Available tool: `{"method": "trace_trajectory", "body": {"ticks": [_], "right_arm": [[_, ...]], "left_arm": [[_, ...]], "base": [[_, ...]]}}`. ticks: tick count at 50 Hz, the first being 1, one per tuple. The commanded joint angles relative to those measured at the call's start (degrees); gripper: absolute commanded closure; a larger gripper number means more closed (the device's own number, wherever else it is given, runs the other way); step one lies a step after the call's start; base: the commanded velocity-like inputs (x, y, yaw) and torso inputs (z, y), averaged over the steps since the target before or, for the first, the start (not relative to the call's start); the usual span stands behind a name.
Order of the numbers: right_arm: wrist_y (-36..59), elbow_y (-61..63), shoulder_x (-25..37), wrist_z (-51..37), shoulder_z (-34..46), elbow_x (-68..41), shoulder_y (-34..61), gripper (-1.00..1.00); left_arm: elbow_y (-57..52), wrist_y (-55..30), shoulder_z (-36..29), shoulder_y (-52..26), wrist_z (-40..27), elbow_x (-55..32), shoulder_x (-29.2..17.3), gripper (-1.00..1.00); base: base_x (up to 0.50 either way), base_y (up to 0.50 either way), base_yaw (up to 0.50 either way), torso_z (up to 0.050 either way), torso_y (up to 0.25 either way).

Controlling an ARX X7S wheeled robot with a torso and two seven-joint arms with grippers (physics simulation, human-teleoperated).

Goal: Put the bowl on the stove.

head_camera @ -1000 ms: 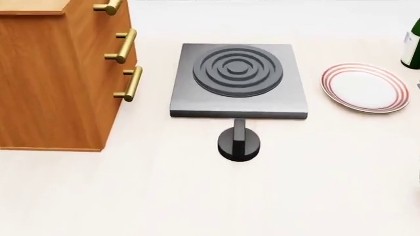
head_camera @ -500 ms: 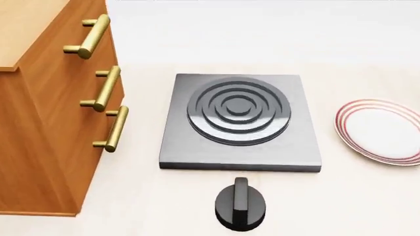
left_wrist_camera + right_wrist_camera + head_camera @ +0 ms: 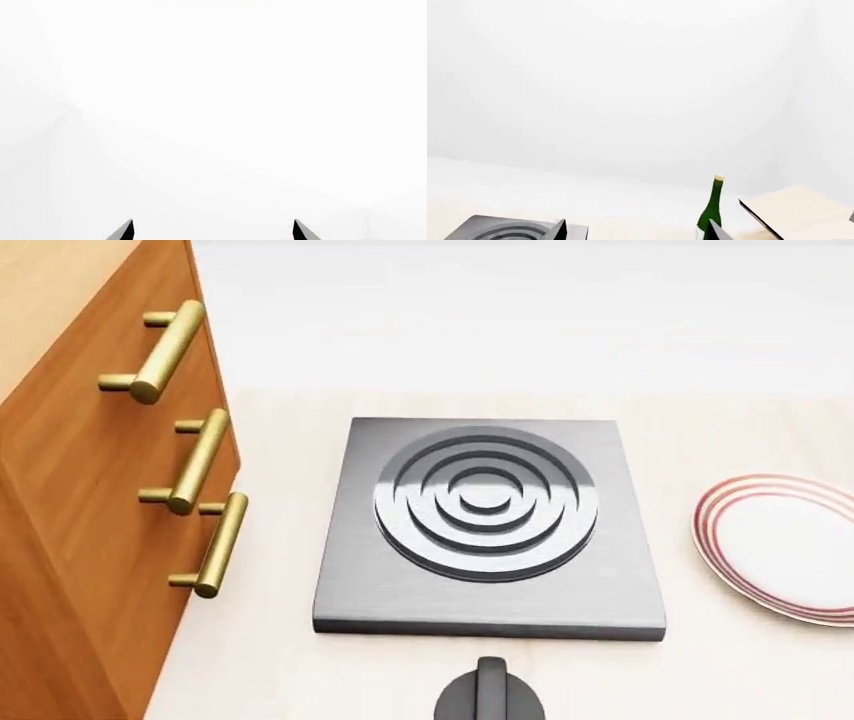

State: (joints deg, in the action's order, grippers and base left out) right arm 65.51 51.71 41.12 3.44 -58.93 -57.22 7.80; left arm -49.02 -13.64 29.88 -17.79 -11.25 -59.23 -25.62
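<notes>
The stove is a square dark grey slab with a raised ring burner, lying in the middle of the head view; a corner of it also shows in the right wrist view. The bowl is out of view in every frame. My left gripper is open, its two dark fingertips wide apart against a blank white background. My right gripper is open too, fingertips apart, held above the table with the stove to one side. Neither gripper shows in the head view.
A wooden drawer cabinet with brass handles stands left of the stove. A black round knob lies in front of the stove. A white plate with red rings lies to its right. A green bottle and a tan board show in the right wrist view.
The head view has moved closer and tilted down: stove, cabinet and plate look larger and lower, the knob has slid to the bottom edge, and the green bottle has left that view.
</notes>
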Motion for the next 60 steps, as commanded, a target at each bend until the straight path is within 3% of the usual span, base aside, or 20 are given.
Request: {"method": "trace_trajectory", "body": {"ticks": [1,6,12,27,39,60], "right_arm": [[6.43,-4.39,7.65,0.99,1.69,-3.42,-1.43,-1.0],[8.66,-9.73,12.43,3.97,2.95,-4.33,-2.12,-1.0],[9.88,-13.82,13.82,12.37,-0.7,-4.15,-8.06,-1.0],[10.56,-21.42,16.85,13.72,-1.62,2.03,-13.08,-1.0],[9.74,-25.44,15.01,13.45,-1.23,4.83,-15.34,-1.0],[6.37,-30.54,11.64,11.11,7.66,7.22,-15.24,-1.0]], "left_arm": [[0.54,0.42,-0.54,0.46,0.58,0.55,0.48,-1.0],[0.51,0.53,-0.7,0.5,0.59,0.87,0.53,-1.0],[0.92,0.72,-1.27,0.83,1.03,1.26,0.96,-1.0],[1.11,0.94,-2.05,0.92,1.24,1.91,1.06,-1.0],[1.39,1.18,-2.39,1.13,1.37,2.27,1.09,-1.0],[1.46,1.54,-2.46,1.59,1.26,2.03,0.84,-1.0]], "base": [[0.0,0.0,0.0,0.0,0.0],[0.0,0.0,0.0,0.0,0.0],[0.0,0.0,0.0,0.0,0.0],[0.0,0.0,0.0,0.0,0.0],[0.0,0.0,0.0,0.0,0.0],[0.0,0.0,0.0,0.0,0.0]]}}
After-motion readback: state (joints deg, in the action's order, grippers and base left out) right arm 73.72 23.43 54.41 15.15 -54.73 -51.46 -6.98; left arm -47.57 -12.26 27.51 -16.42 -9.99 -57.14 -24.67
